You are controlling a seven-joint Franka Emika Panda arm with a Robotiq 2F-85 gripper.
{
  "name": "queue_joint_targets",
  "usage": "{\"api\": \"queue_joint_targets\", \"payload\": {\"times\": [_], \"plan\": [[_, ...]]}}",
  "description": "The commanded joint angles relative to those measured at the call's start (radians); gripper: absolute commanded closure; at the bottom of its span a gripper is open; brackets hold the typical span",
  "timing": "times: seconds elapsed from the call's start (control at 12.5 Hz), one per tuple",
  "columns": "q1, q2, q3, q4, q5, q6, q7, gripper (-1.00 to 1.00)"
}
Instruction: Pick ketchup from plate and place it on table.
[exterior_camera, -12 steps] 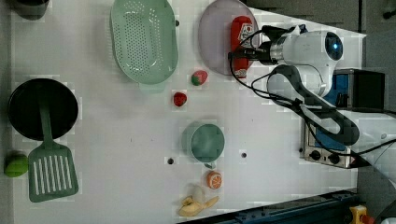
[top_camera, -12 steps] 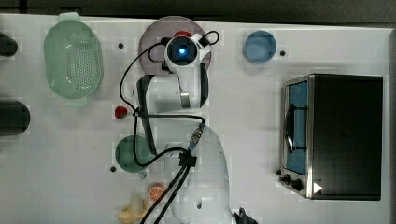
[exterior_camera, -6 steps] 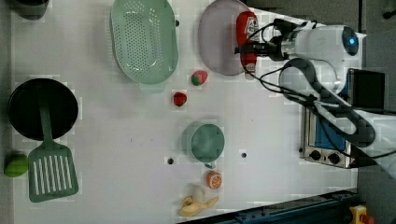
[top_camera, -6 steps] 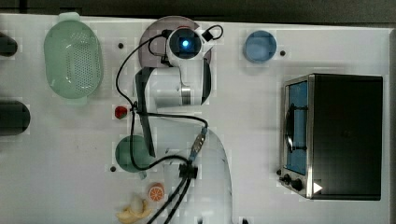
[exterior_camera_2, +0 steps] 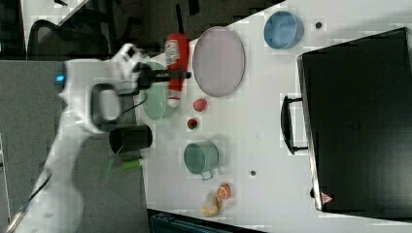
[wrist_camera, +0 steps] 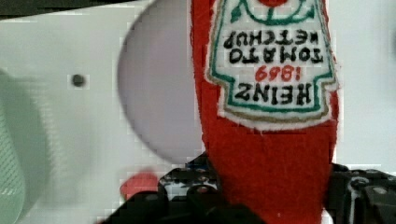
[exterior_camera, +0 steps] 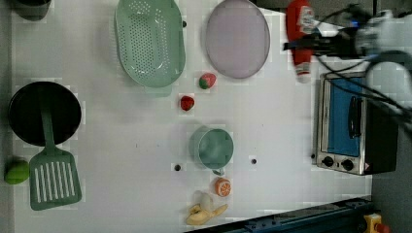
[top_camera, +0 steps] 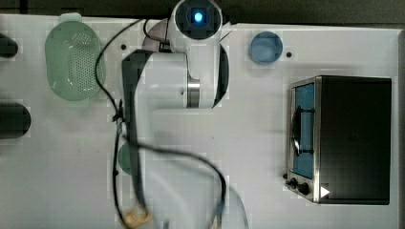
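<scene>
The ketchup, a red bottle with a white label, hangs level in the air. My gripper is shut on its middle. In the left view the bottle appears right of the lilac-grey plate, which is bare. In the right view the ketchup and gripper appear left of the plate, well above the white table. The wrist view has the ketchup between the dark fingers, with the plate far below. In the top view the arm covers most of the plate.
A green perforated basket lies beside the plate. Two small red pieces, a green cup, a black pan and a spatula sit on the table. A toaster oven and a blue bowl stand on the other side.
The arm has risen with the ketchup. The bottle lay at the plate's edge a second ago and now hangs clear of it, toward the left view's right.
</scene>
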Motion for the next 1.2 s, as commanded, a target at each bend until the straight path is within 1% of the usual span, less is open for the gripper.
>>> {"api": "queue_joint_targets", "payload": {"times": [0.08,0.24,0.56,0.64,0.88,1.04,1.2], "plan": [[-0.036,-0.13,-0.028,-0.001,0.008,-0.169,-0.016,-0.2],[-0.045,-0.211,-0.064,-0.066,0.008,-0.198,-0.015,-0.2],[-0.052,-0.351,-0.108,-0.289,0.008,-0.182,-0.016,-0.2],[-0.051,-0.378,-0.107,-0.35,0.007,-0.149,-0.016,-0.2],[-0.05,-0.418,-0.1,-0.537,0.003,0.035,-0.016,-0.2],[-0.047,-0.396,-0.097,-0.638,0.003,0.143,-0.016,-0.2],[-0.047,-0.343,-0.09,-0.695,0.003,0.247,-0.016,-0.2]]}}
